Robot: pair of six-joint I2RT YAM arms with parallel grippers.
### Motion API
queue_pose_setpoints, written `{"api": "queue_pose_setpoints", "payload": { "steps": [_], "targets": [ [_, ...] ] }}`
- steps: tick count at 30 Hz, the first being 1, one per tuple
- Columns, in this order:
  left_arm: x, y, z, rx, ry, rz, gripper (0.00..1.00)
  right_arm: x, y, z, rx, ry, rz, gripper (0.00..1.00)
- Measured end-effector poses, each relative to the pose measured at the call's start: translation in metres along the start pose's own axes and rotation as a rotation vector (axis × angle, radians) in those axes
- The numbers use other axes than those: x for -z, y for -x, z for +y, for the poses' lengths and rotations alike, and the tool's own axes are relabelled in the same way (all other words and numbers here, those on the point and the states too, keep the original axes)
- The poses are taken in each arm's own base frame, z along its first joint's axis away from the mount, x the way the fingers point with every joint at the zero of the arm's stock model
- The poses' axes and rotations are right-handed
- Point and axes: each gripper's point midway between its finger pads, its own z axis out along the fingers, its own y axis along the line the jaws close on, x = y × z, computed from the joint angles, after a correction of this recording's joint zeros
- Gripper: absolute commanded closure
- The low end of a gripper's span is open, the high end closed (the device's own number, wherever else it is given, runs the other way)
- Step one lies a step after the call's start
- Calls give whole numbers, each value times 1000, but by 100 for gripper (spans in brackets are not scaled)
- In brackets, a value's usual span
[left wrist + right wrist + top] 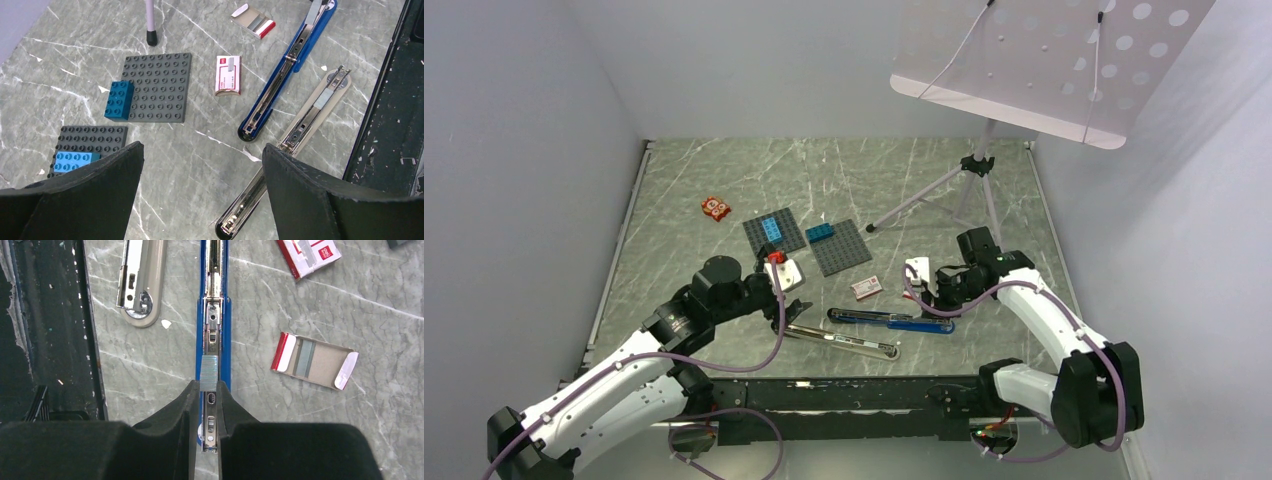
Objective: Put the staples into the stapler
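The blue stapler (891, 320) lies open on the table, its metal channel facing up (214, 315). My right gripper (209, 385) is shut on a silver strip of staples (209, 372) and holds it right over the channel's rear end. The open staples tray (314, 360), with a red end and a grey strip inside, lies just behind it. The closed white box with red print (865, 288) lies farther off (228, 75). My left gripper (202, 150) is open and empty, above the table next to a beige stapler (300, 125).
The beige stapler (842, 342) lies open near the black front rail (385, 125). Two grey baseplates (839, 246) with blue bricks sit mid-table. An orange-red tile (716, 208) is at the back left. A tripod stand (969, 185) with a perforated board is at the back right.
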Motion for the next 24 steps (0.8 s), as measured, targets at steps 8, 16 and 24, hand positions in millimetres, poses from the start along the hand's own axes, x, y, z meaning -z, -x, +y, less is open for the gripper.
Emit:
{"api": "queue_pose_setpoints", "payload": {
  "steps": [8, 16, 24],
  "targets": [
    [0, 0, -1, 1, -6, -2, 9, -7, -1, 2, 10, 18, 4, 84],
    [0, 0, 0, 2, -3, -2, 10, -8, -2, 2, 8, 22, 5, 84],
    [0, 0, 1, 4, -4, -2, 9, -10, -3, 1, -4, 22, 8, 84]
  ]
}}
